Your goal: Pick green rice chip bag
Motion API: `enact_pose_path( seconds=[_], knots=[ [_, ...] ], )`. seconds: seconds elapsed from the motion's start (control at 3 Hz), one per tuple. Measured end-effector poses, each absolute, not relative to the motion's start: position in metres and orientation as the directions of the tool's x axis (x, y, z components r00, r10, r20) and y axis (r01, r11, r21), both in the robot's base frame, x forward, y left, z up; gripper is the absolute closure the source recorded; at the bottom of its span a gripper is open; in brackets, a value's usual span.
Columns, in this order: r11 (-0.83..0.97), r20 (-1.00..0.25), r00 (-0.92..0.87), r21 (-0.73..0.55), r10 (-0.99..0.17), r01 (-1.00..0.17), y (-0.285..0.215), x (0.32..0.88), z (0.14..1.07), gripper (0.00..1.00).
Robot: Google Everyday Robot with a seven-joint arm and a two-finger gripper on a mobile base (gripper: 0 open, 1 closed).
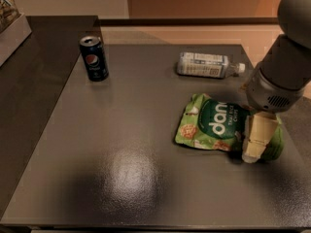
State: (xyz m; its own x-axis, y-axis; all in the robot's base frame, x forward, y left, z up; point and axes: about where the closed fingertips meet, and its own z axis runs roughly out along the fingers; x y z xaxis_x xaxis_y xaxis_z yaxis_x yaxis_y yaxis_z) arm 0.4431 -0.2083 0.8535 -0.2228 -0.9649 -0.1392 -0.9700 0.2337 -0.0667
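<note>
The green rice chip bag [214, 125] lies flat on the dark table [121, 130], right of the middle. It is light green with a dark green circle, white letters and pictures of round chips. My gripper [256, 139] hangs from the grey arm [282, 76] and reaches down onto the bag's right end, covering that part. The bag rests on the table.
A dark blue Pepsi can [94, 58] stands upright at the back left. A clear plastic bottle [206, 65] lies on its side behind the bag. A raised ledge with a white box [12, 30] is at the far left. The table's right edge is near my arm.
</note>
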Motion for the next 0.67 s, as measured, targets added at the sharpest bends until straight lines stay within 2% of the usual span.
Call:
enact_pose_path(
  seconds=[0.33, 0.67],
  knots=[
    [0.24, -0.139, -0.231, -0.057, -0.963, -0.969, -0.2081, 0.4416, 0.8462, 0.18],
    [0.246, -0.146, -0.236, -0.055, -0.961, -0.968, -0.2072, 0.4426, 0.844, 0.41]
  ],
)
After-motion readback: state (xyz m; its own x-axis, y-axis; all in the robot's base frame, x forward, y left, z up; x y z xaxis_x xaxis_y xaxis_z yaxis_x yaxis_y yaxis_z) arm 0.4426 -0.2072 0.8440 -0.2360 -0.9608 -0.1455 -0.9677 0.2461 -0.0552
